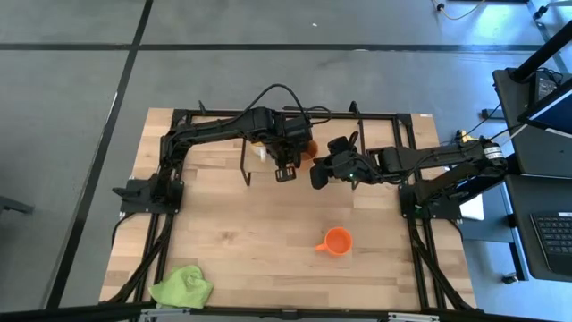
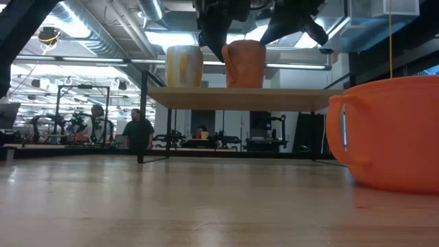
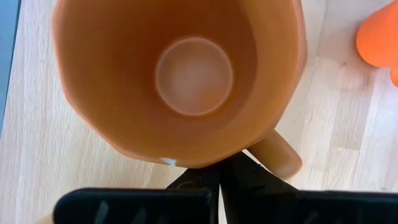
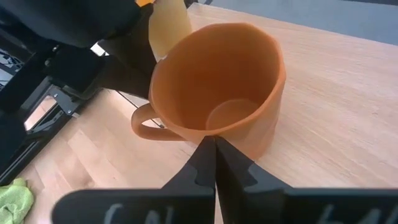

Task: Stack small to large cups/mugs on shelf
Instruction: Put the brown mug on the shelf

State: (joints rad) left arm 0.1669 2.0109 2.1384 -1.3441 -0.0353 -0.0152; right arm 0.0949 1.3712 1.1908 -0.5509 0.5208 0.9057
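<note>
The brown mug [image 2: 245, 65] stands upright on the shelf [image 2: 240, 98], with the white mug [image 2: 184, 66] beside it. The bright orange mug [image 1: 337, 241] sits on the tabletop nearer the front edge and looms large in the low view [image 2: 394, 134]. My left gripper [image 3: 219, 171] is shut, its tips at the brown mug's rim [image 3: 193, 74] next to the handle [image 3: 280, 155]. My right gripper [image 4: 215, 152] is also shut and hovers at the opposite side of the brown mug [image 4: 217, 106], looking down into it. My left gripper comes from above with shut fingertips [image 3: 205, 177] right at the outer edge of the brown mug's rim [image 3: 186, 160] beside the handle; whether they touch it I cannot tell. My right gripper's shut fingertips [image 4: 205, 155] stand before the mug's outer wall [image 4: 261, 137]; touching or apart, I cannot tell.
A lime-green cloth [image 1: 183, 286] lies at the table's near left corner. The shelf's thin black legs [image 2: 145, 116] stand on the table's far half. Black frame rails run along the table's left and right sides. A person [image 2: 138, 134] stands in the room far behind.
</note>
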